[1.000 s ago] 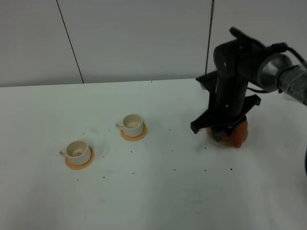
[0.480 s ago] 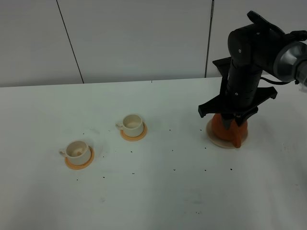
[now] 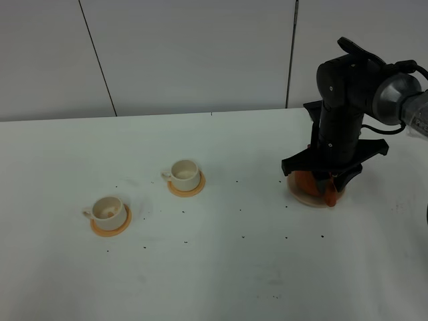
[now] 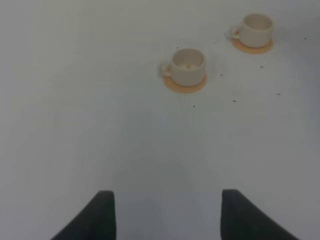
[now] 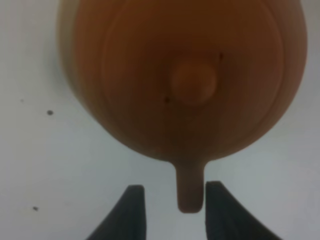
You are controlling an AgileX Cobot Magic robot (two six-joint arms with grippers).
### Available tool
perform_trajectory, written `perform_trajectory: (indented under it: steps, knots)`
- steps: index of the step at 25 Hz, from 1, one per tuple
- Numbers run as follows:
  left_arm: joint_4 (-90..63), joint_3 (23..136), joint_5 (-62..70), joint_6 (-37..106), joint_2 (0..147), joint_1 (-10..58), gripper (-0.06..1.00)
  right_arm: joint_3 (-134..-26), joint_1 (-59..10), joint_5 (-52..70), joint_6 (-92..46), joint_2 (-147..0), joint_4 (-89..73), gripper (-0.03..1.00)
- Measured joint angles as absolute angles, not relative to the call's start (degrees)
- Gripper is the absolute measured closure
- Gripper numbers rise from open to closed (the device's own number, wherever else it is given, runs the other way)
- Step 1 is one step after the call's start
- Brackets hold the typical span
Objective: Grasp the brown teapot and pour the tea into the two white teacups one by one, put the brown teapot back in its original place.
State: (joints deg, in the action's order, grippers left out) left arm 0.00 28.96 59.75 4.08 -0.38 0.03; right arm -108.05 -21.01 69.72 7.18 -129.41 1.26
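Now right end effector [image 5: 171,207] spread astride brown teapot [image 5: 185,80] handle [image 5: 190,192], gap either side.

R arm [image 3: 340,110]: matte blk, chunky round links. Flat blk crossbar [image 3: 299,162] at wrist end. Grey metal ring joint [image 3: 394,95] w/ thin blk cable [image 3: 404,65] looped over it. Left gripper [image 4: 167,215] and right gripper [image 5: 172,202]: dark, smooth, tapered tips.

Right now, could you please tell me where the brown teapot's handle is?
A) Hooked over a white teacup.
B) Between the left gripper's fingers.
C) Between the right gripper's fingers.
C: the right wrist view shows the handle of the brown teapot standing in the gap of the right gripper.
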Motion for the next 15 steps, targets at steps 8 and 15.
perform_trajectory:
  steps: [8, 15]
  knots:
    - [0.0, 29.0, 59.8, 4.1, -0.4, 0.0, 0.41, -108.0, -21.0, 69.7, 7.1, -130.0, 2.2, 0.69]
    - [0.0, 29.0, 59.8, 4.1, -0.4, 0.0, 0.41, -108.0, -21.0, 69.7, 7.0, -130.5, 2.7, 0.69]
